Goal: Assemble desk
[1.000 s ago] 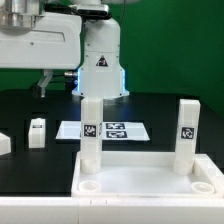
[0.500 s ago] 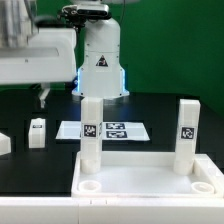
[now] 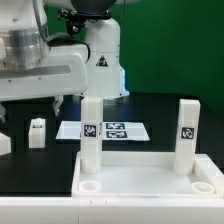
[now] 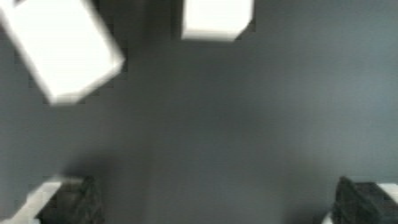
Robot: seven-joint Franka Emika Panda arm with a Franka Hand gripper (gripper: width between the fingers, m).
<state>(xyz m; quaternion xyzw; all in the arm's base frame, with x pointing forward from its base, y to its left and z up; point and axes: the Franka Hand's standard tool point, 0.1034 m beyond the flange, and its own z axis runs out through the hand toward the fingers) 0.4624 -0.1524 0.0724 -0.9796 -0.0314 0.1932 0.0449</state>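
The white desk top [image 3: 150, 178] lies at the front with two white tagged legs standing in its far corner sockets, one toward the exterior view's left [image 3: 91, 130] and one toward its right [image 3: 187, 132]. The two near sockets are empty. A loose leg [image 3: 37, 132] lies on the black table left of the top, and another [image 3: 3, 145] is cut by the frame edge. My gripper [image 3: 58, 103] hangs above the table near the loose leg. In the blurred wrist view my gripper [image 4: 217, 205] is open and empty, with two white pieces [image 4: 63, 55] [image 4: 217, 20] beyond it.
The marker board [image 3: 103, 130] lies flat behind the desk top. The robot base [image 3: 100, 65] stands at the back. The arm's white body [image 3: 35, 70] fills the upper left of the exterior view.
The arm has swung toward the exterior view's right and lower, so the gripper now hangs nearer the left standing leg. The desk parts have not moved.
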